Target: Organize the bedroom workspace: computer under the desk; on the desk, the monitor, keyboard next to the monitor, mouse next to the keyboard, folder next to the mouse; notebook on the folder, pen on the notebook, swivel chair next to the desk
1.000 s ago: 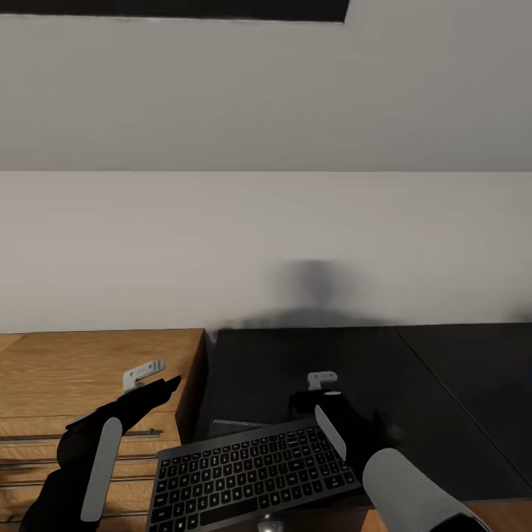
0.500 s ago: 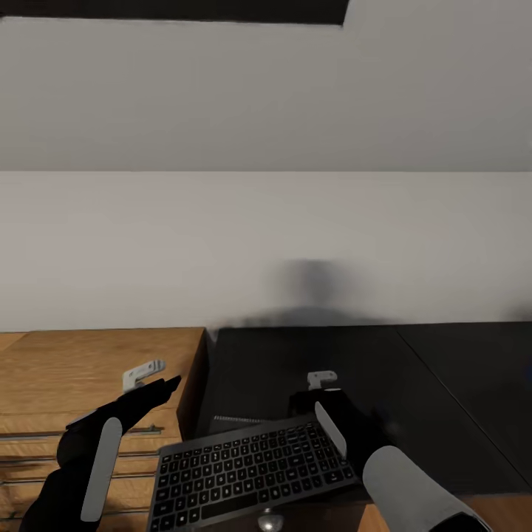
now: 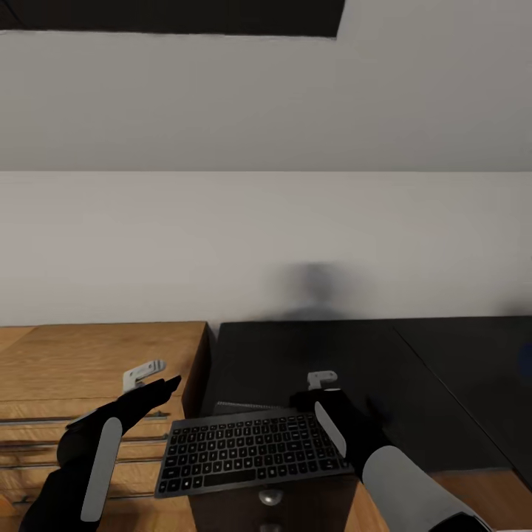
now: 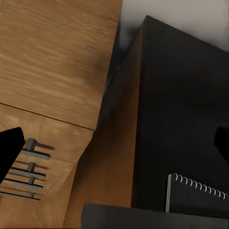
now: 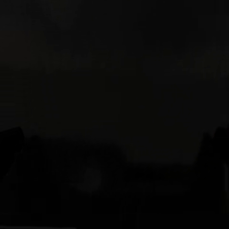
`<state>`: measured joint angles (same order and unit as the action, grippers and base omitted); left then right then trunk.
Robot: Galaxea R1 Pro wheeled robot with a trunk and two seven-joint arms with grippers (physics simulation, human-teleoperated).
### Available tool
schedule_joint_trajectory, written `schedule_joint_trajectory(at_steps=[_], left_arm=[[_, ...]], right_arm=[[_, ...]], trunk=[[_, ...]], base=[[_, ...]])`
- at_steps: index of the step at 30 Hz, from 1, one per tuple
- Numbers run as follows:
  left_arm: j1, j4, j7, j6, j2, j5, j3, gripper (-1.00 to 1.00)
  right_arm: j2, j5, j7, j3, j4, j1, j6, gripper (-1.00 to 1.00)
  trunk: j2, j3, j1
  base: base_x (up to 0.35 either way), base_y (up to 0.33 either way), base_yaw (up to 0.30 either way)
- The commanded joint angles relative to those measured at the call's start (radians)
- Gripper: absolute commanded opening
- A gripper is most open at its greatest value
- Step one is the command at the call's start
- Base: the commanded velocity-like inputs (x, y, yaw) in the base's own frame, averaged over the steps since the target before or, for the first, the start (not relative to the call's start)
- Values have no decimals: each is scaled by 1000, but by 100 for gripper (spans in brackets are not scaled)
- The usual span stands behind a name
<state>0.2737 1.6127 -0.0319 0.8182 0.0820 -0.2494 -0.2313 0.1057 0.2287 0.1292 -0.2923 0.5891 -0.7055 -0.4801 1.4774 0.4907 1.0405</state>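
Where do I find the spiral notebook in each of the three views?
Head view: notebook, a thin strip just behind the keyboard.
Left wrist view: notebook near the corner, spiral edge showing.
Right wrist view: too dark to tell.
Shared landmark: the black desk meeting the wood drawer unit.

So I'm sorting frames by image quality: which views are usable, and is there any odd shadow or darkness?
Head view: evenly lit, sharp on the keyboard, with a soft blurry shadow on the wall above the desk. Left wrist view: bright, the notebook readable. Right wrist view: almost wholly black, nothing identifiable.
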Motion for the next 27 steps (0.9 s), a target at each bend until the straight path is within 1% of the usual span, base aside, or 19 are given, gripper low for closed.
schedule_joint_trajectory(at_steps=[1,10,18,27], left_arm=[[1,1,-3,6,1,-8,-2,100],[1,1,-3,6,1,-8,-2,100],[1,1,-3,6,1,-8,-2,100],[1,1,-3,6,1,-8,-2,100]], right_arm=[[-1,25,10,-5,-25,0,-6,100],[0,25,10,-5,-25,0,-6,100],[-1,26,10,-5,-25,0,-5,100],[-1,26,10,-5,-24,0,-5,100]], trunk=[[1,1,0],[1,1,0],[1,1,0],[1,1,0]], base=[[-116,0,0],[-87,0,0],[-178,0,0],[-58,0,0]])
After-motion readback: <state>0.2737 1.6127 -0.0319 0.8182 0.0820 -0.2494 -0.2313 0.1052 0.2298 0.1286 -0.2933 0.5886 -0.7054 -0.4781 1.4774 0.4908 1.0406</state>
